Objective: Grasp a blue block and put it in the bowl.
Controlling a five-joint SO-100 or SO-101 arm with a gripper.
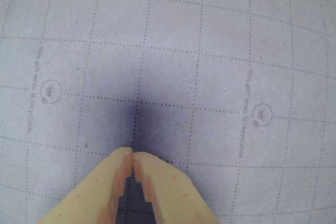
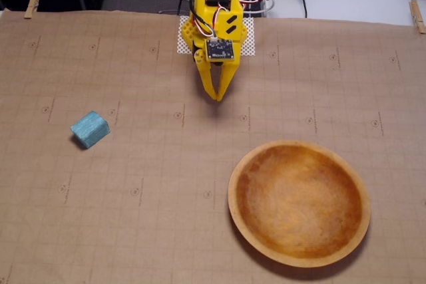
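Grey-lilac gridded paper filled the wrist view, and we saw nothing on it but printed crown marks and dotted lines. Our gripper (image 1: pixel 133 153) entered from the bottom edge, its two pale yellow jaws pressed together at the tips and holding nothing, with a dark shadow on the paper just ahead of them. Neither the blue block nor the bowl showed there, so this view gave us no bearing on either

Brown in the fixed view, the same paper covered the surface (image 2: pixel 133 224). We saw the gripper (image 2: pixel 218 96) hanging tip-down near the top centre, jaws closed to a point. The blue block (image 2: pixel 90 129) lay well apart from it, off to the left and somewhat lower in that view, resting flat on the paper with its long axis slanted, its right end raised toward the top of the picture. The bowl (image 2: pixel 247 157) sat empty at the lower right, on the opposite side of the jaws from the block. We judged that the coming reach would call for a swing leftward, the jaws spread first and turned to close across the block's short sides
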